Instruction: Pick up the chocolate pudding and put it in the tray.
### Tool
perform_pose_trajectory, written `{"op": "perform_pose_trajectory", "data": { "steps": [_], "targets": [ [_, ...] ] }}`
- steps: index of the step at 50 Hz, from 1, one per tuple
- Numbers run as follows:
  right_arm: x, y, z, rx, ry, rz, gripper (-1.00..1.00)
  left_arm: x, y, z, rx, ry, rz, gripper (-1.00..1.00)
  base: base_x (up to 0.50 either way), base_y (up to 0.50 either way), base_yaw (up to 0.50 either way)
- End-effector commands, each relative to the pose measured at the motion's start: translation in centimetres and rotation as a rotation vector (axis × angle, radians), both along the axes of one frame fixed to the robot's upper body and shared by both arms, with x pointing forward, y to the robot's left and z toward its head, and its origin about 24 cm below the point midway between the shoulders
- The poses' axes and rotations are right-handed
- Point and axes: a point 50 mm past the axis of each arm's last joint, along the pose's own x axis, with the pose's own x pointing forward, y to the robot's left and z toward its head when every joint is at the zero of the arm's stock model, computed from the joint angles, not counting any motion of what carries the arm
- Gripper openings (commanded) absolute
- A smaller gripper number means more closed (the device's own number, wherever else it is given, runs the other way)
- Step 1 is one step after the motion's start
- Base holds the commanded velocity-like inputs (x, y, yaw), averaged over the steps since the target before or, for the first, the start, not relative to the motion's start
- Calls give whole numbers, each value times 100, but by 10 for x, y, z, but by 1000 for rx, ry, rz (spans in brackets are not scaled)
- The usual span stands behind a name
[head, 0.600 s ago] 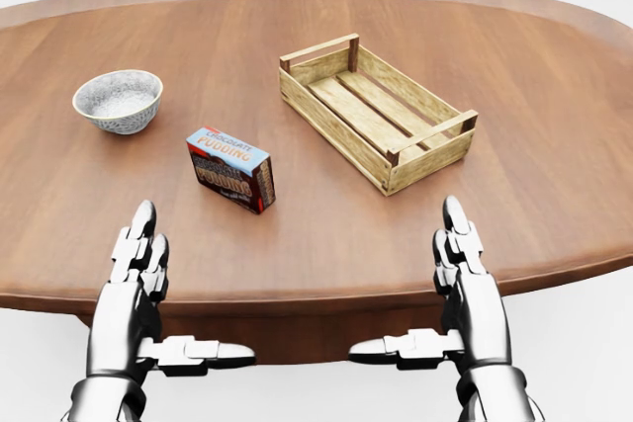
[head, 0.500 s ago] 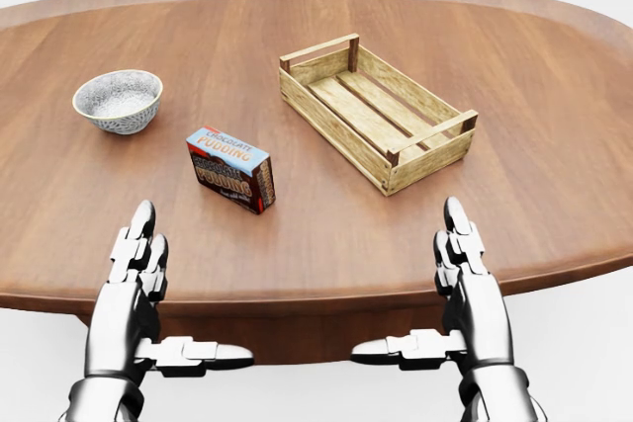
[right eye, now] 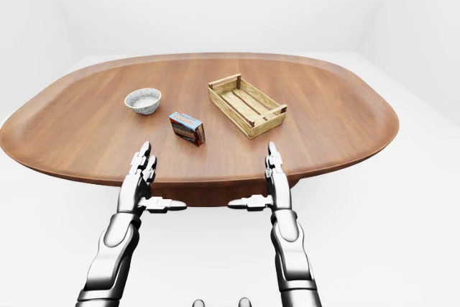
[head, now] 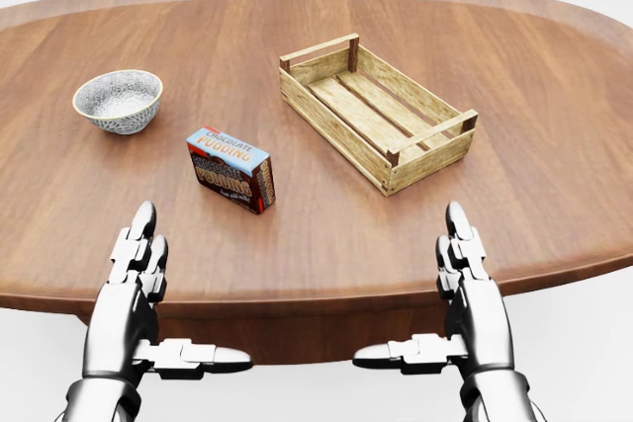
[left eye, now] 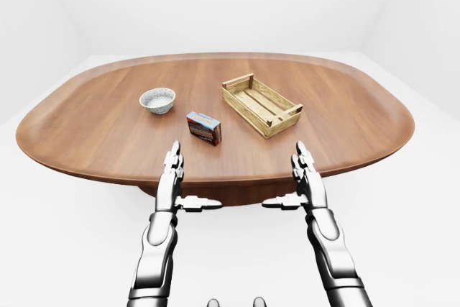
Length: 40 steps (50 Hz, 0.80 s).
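The chocolate pudding (head: pixel 230 169) lay on the table (head: pixel 554 106) just left of centre in the head view, with the tray (head: pixel 375 112) close to its upper right — apart from it — and a bowl (head: pixel 118 100) at the upper left. Your left hand (head: pixel 134 289) and right hand (head: pixel 472 289) hung at the table's bottom edge, fingers straight and spread, thumbs pointing inward — holding nothing.

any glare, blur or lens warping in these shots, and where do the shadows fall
Head view: sharp, even light, no glare; the pudding box and wooden tray cast only faint soft shadows on the table. Left-eye view: wider framing, so the table looks bowed and both arms stretched; nothing blurred. Right-eye view: nearly the same, with the bowl crisp and the white room plain and evenly lit.
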Motion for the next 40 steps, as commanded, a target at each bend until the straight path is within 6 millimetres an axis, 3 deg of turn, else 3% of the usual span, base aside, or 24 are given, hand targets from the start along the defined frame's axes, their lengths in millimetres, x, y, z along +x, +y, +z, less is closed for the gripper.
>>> {"op": "perform_pose_trajectory", "data": {
  "steps": [1,2,6,9,12,14,16,20,24,26,30,32,33,35,40],
  "targets": [
    [0,0,-5,-6,14,-7,100,0,0,-1,7,1,-3,100,0,0,0],
    [0,-1,4,-7,-2,-8,100,0,0,-1,8,0,-3,100,0,17,0],
    [0,0,-13,-6,50,-8,100,0,0,-1,9,1,-3,100,0,23,0],
    [0,-1,7,-8,-2,-8,100,0,0,-1,10,1,-4,100,0,25,0],
    [0,-1,7,-8,-1,-8,100,1,0,-1,10,0,-4,100,0,25,0],
    [0,0,-6,-7,21,-8,100,0,0,-1,11,0,-4,100,0,25,0],
    [0,-1,4,-8,-1,-8,100,0,0,-2,11,0,-3,100,0,25,0],
    [0,-1,7,-8,-1,-9,100,1,0,-1,12,0,-4,100,0,25,0],
    [0,-1,3,-7,-2,-9,100,0,0,-1,12,0,-4,100,0,25,0],
    [0,-1,-10,-5,39,-10,100,0,0,-1,12,1,-4,100,0,25,0],
    [-2,-1,-11,-10,40,-12,100,0,0,-1,12,2,-4,100,0,17,0],
    [-3,0,9,-33,-42,-15,100,0,0,-1,11,2,-3,100,0,0,0],
    [-4,0,-2,-43,3,-17,100,0,0,-1,11,3,-3,100,0,0,0],
    [-7,1,-5,-75,12,-26,100,0,-1,-1,10,3,-2,100,0,0,0],
    [-18,3,46,-132,-208,-49,100,0,0,-2,9,5,-1,100,0,0,0]
  ]
}}
